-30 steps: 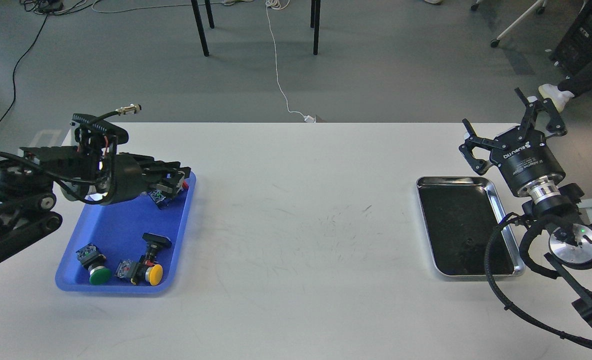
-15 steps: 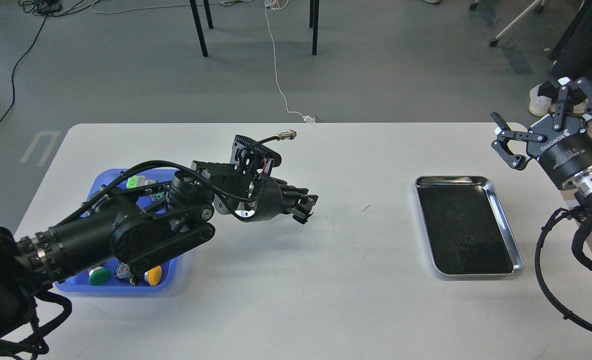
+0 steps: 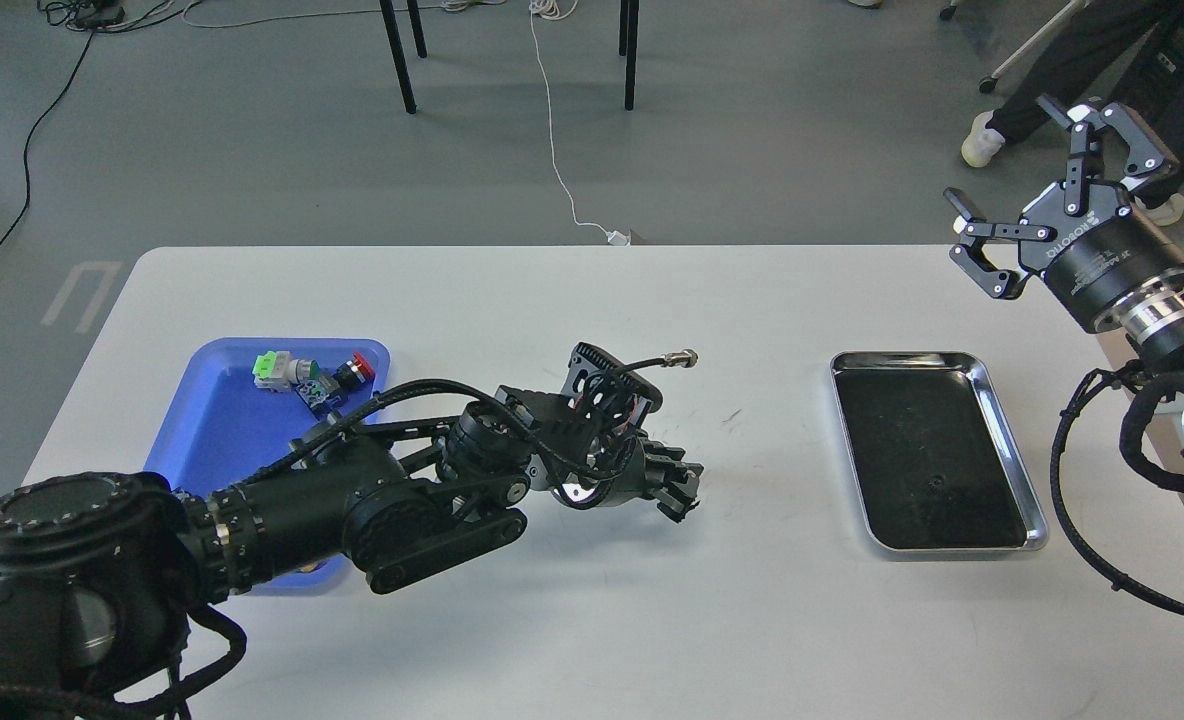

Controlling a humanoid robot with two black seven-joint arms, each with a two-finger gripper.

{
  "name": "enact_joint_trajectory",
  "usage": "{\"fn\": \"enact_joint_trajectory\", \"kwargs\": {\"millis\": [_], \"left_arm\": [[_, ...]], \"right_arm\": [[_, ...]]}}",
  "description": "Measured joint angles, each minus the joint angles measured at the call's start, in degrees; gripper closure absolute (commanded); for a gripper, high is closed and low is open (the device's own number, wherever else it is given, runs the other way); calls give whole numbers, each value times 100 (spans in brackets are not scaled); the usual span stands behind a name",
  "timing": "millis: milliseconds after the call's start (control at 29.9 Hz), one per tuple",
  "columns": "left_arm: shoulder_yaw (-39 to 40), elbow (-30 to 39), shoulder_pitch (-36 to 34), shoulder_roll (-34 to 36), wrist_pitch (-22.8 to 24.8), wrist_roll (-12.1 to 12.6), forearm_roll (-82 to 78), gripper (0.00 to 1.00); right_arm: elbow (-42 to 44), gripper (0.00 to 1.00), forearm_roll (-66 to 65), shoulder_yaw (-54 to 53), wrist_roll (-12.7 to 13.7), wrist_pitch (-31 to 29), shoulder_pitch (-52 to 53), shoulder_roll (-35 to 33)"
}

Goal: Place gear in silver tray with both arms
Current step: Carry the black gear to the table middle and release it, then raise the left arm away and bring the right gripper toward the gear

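The silver tray [image 3: 908, 357] lies on the right of the white table, its dark bottom bare. My left arm reaches from the lower left across the table's middle. Its gripper [image 3: 680, 490] is low over the table, about a hand's width left of the tray. It is dark, and I cannot tell its fingers apart or see anything between them. My right gripper [image 3: 1007, 160] is open and empty, raised above the table's far right corner, behind the tray. No gear shows.
A blue plastic tray [image 3: 217, 420] at the left holds a green-and-grey switch part [image 3: 276, 368] and a red button [image 3: 358, 367]; my left arm covers its front. A person's legs [image 3: 1062, 50] are on the floor beyond the right gripper.
My left arm has swung out of the blue tray and rightward to the table's middle, then lower and nearer the silver tray. My right gripper has lifted up and back, staying open.
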State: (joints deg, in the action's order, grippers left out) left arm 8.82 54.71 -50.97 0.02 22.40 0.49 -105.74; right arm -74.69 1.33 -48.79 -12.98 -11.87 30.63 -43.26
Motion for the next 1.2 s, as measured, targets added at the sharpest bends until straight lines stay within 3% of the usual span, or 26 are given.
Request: {"fn": "enact_joint_trajectory", "kwargs": {"millis": [234,301,401,434,702,902,1070,1203], "left_arm": [[-84,-131,-20,-5,-11,4,-18,74],[-139,-131,-32,-5,-10,22,-24,61],[-165,-116,-32,-3,-3,66,-22,33],[-153,-99,-31,-1,-6,72,-3,29],[78,229,-33,-3,-152,64,632,22],[1139,241,-47,13,-352,50,1396,16],[2108,240,-48,718,-374,58,3339,14],[2409,189,-48,1376,-452,69,5365,6]], "right_arm": [[246,1,-1,419,39,0,552,39],[251,1,-1,450,43,0,564,43],[254,1,-2,465,49,-3,565,45],[254,1,-2,466,50,-3,565,46],[257,1,-2,467,119,-9,597,10],[375,1,-14,616,128,-39,887,-16],[455,1,-259,1512,129,-87,1752,-18],[446,1,-355,2198,127,-110,2419,-67]]}}
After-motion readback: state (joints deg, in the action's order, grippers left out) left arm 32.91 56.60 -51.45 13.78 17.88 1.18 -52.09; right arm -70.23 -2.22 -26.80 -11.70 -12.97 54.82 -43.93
